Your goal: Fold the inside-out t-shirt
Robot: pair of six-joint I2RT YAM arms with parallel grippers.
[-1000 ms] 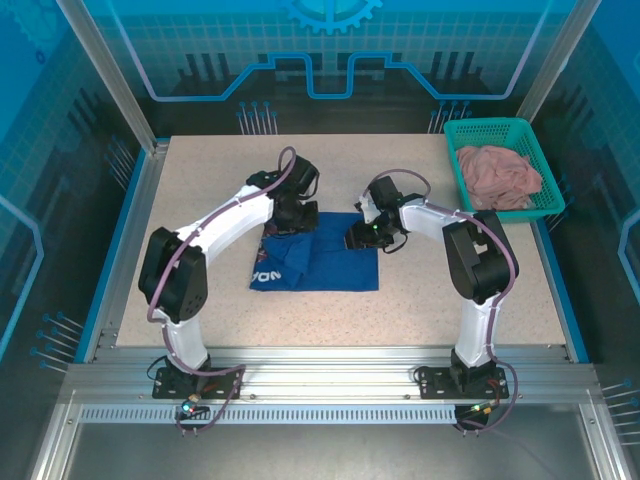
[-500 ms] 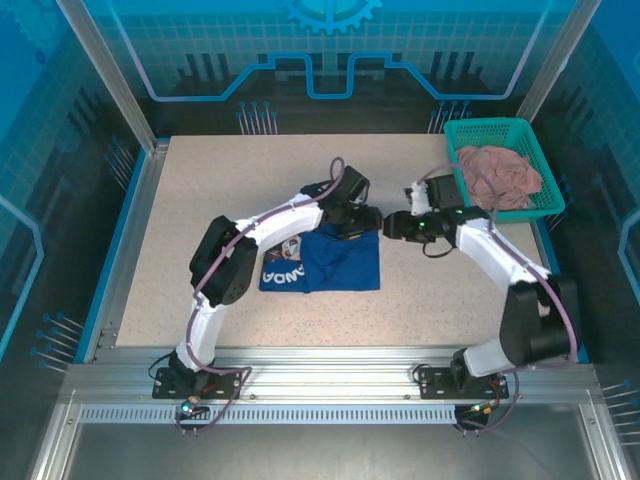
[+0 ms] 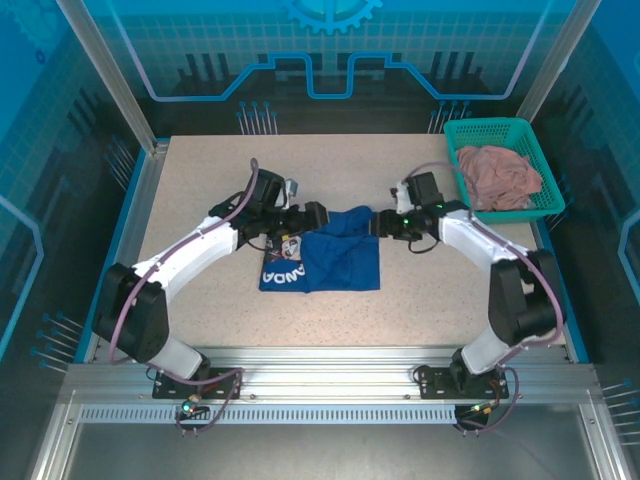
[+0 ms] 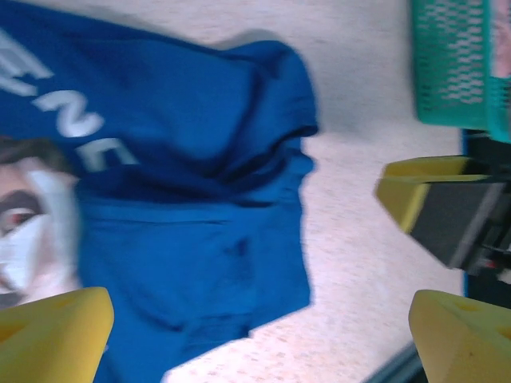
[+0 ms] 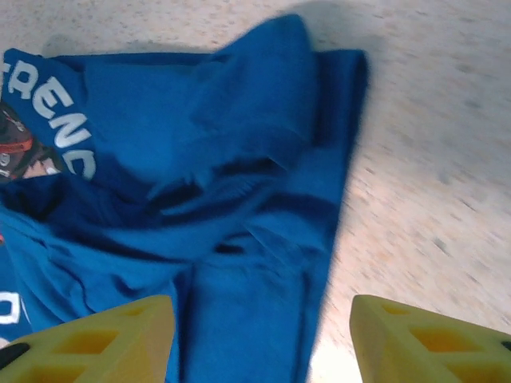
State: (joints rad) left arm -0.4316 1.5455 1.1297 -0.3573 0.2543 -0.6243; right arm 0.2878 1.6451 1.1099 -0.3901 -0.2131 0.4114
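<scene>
Two end effectors are at the far edge of the royal-blue t-shirt, which lies partly folded and rumpled near the middle of the bench, white lettering at its left end. The left end effector sits above the middle of the shirt's far edge, fingers spread wide, holding nothing. The right end effector sits at the far-right corner, fingers likewise wide apart and empty, blue cloth beneath the gap. A teal basket at the far-right corner of the bench holds a dusty-pink garment, well apart from the shirt.
</scene>
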